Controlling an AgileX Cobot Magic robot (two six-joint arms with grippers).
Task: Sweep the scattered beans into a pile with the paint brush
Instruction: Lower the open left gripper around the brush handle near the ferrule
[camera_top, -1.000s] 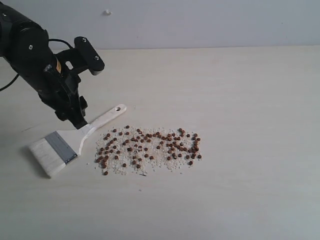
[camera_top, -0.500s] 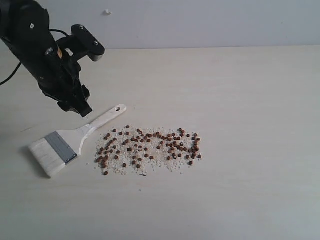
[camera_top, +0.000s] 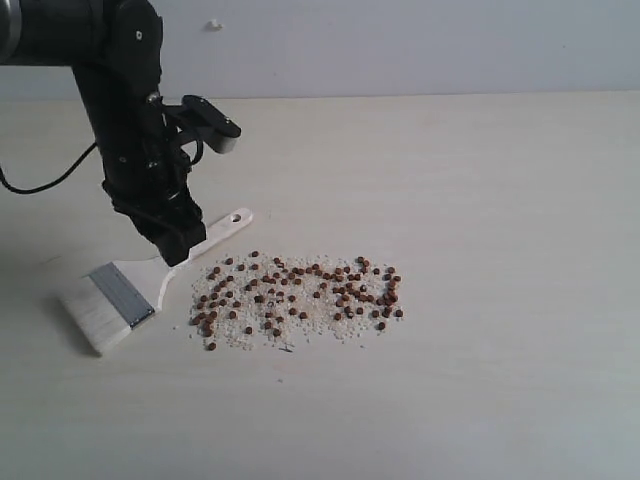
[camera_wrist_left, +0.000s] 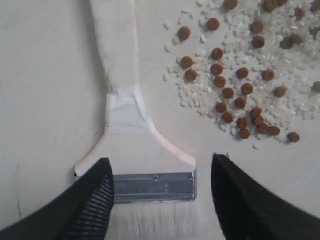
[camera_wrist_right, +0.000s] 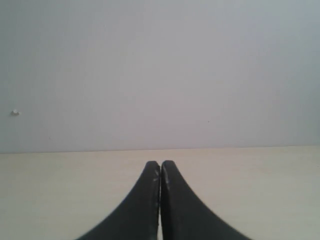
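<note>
Fingers (camera_wrist_left: 92, 200) of left gripper (camera_top: 176, 250) spread wide over paint brush (camera_top: 122, 296), which lies flat at 9 o'clock of scattered beans (camera_top: 300, 293); right gripper (camera_wrist_right: 160, 164) pressed closed, empty.

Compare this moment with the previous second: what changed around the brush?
The left end effector rose away from the handle, swivelled with its arm, then came back down, open, over the wide flat wooden-handled paint brush. Nothing was grasped. The brush and the scattered reddish-brown beans stayed where they were.
</note>
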